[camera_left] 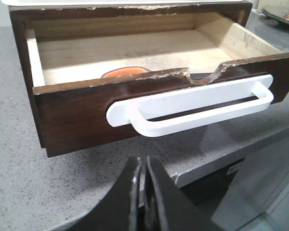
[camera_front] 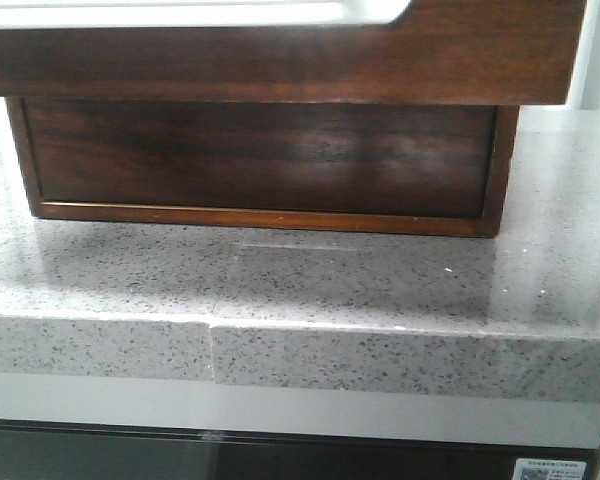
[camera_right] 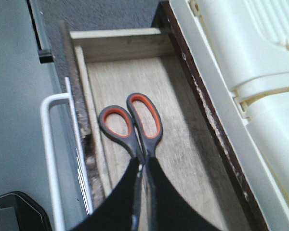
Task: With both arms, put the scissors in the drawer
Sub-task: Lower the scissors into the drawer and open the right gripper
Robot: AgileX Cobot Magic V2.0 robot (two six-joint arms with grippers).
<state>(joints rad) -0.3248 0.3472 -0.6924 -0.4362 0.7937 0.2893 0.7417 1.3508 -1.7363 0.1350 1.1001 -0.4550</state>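
Note:
The drawer (camera_left: 77,120) stands pulled out of the dark wooden box, with a white handle (camera_left: 197,118) on its chipped front. In the front view its front (camera_front: 280,60) fills the top. The scissors (camera_right: 140,144), grey with orange-lined loops, are inside the drawer (camera_right: 183,159) over its pale wood floor. My right gripper (camera_right: 143,161) is shut on their blades, loops pointing away from it. One orange loop (camera_left: 125,72) shows behind the drawer front. My left gripper (camera_left: 143,161) is shut and empty, over the counter just short of the handle. Neither gripper shows in the front view.
The box stands on a grey speckled counter (camera_front: 280,280) whose front edge (camera_front: 280,350) is close below the drawer. A cream plastic object (camera_right: 241,57) lies on top of the box. A dark dish (camera_left: 282,14) stands beside the box.

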